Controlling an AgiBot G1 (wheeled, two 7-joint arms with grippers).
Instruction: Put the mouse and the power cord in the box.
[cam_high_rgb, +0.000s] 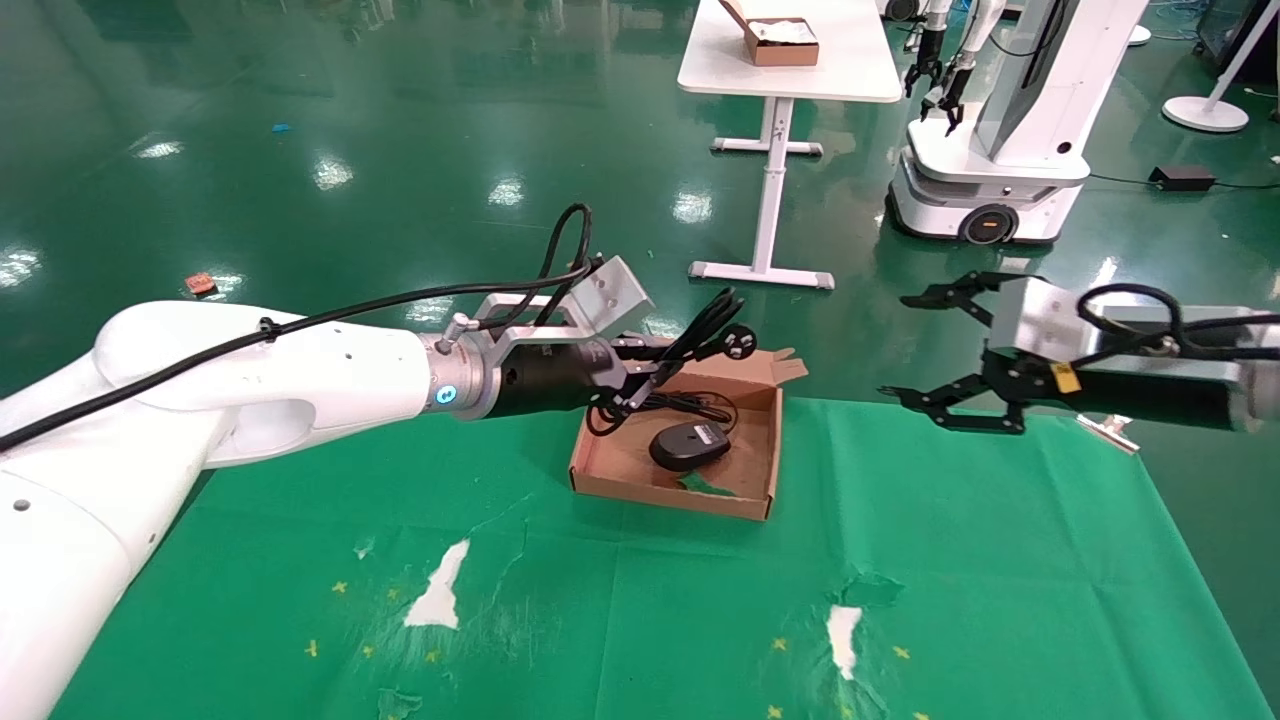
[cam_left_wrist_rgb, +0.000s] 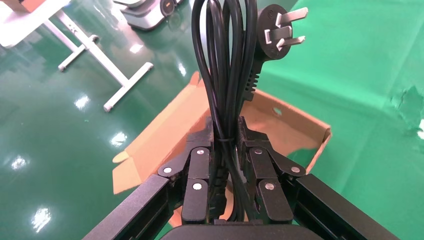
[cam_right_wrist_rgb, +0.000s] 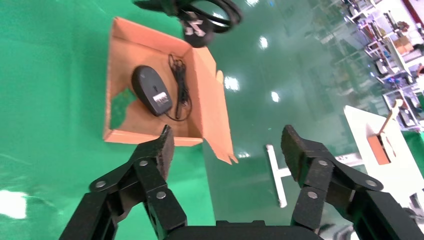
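The brown cardboard box (cam_high_rgb: 745, 495) sits on the green cloth at the table's far middle, flaps on its far edge. Inside lies the black mouse (cam_high_rgb: 689, 446) with its grey label and thin cable, also seen as mouse (cam_right_wrist_rgb: 151, 91) in box (cam_right_wrist_rgb: 212, 95). My left gripper (cam_high_rgb: 640, 375) is shut on the power cord (cam_high_rgb: 705, 325), holding the looped bundle above the box's far left corner. The left wrist view shows the power cord (cam_left_wrist_rgb: 226, 70) pinched between the fingers (cam_left_wrist_rgb: 197, 170), its pronged plug (cam_left_wrist_rgb: 279, 32) sticking out beyond. My right gripper (cam_high_rgb: 915, 345) hangs open and holds nothing, off to the right of the box.
A green scrap (cam_high_rgb: 712, 485) lies in the box's near corner. The cloth has torn white patches (cam_high_rgb: 440, 590) near its front. Beyond the table stand a white table (cam_high_rgb: 790, 60) with a smaller brown box (cam_high_rgb: 780, 40) and another white robot (cam_high_rgb: 1000, 150).
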